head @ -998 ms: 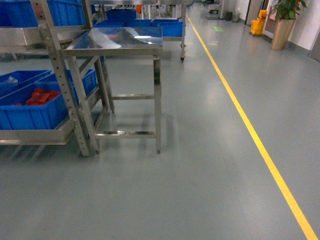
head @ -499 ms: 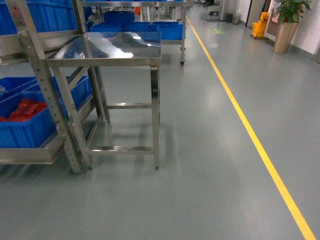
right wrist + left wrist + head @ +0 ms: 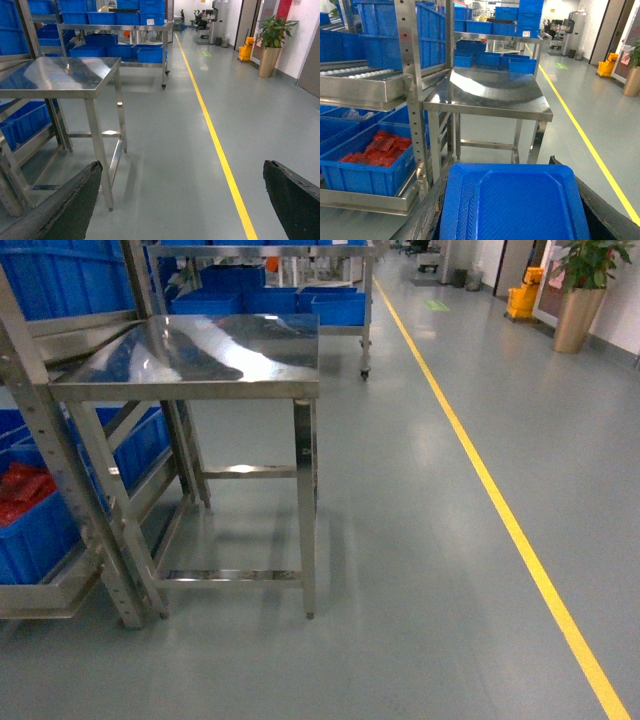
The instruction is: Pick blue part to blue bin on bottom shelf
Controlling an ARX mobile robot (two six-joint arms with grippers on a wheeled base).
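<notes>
The left gripper [image 3: 512,220] clamps the blue part [image 3: 512,202] for transport beside the bottom shelf [image 3: 365,200]; the right gripper [image 3: 185,200] is wide open, empty.

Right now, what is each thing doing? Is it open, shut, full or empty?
Left gripper: jaws closed on the blue part.
Blue part: held, lying flat between the jaws.
Right gripper: jaws wide open, holding nothing.
Steel table: standing upright, top bare and shiny.
Blue bin on the bottom shelf: holding red pieces.
Potted plant: upright by the wall.
</notes>
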